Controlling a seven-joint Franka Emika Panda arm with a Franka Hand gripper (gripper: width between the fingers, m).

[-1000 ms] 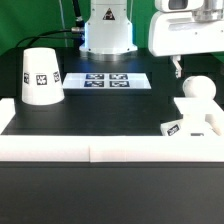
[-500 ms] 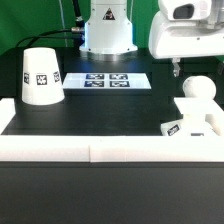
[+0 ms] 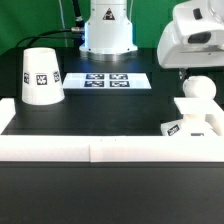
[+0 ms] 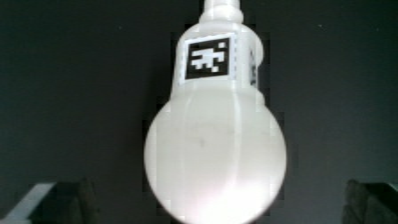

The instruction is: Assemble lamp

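Note:
The white bulb (image 3: 197, 88) is at the exterior view's right, its rounded head showing above the white base (image 3: 196, 124), which carries a tag. I cannot tell whether they are joined. In the wrist view the bulb (image 4: 217, 140) fills the middle, rounded end near, tagged neck far, against the black table. My gripper (image 3: 184, 72) hangs just above the bulb. It is open, and its dark fingertips (image 4: 54, 203) stand wide on either side of the rounded end without touching it. The white cone shade (image 3: 40, 76) stands at the exterior view's left.
The marker board (image 3: 107, 79) lies at the back middle, in front of the robot's base (image 3: 106, 30). White border rails run along the front (image 3: 110, 150) and the left side (image 3: 8, 112) of the black table.
My gripper has turned but barely moved, staying over the bulb. The lamp parts have not moved.

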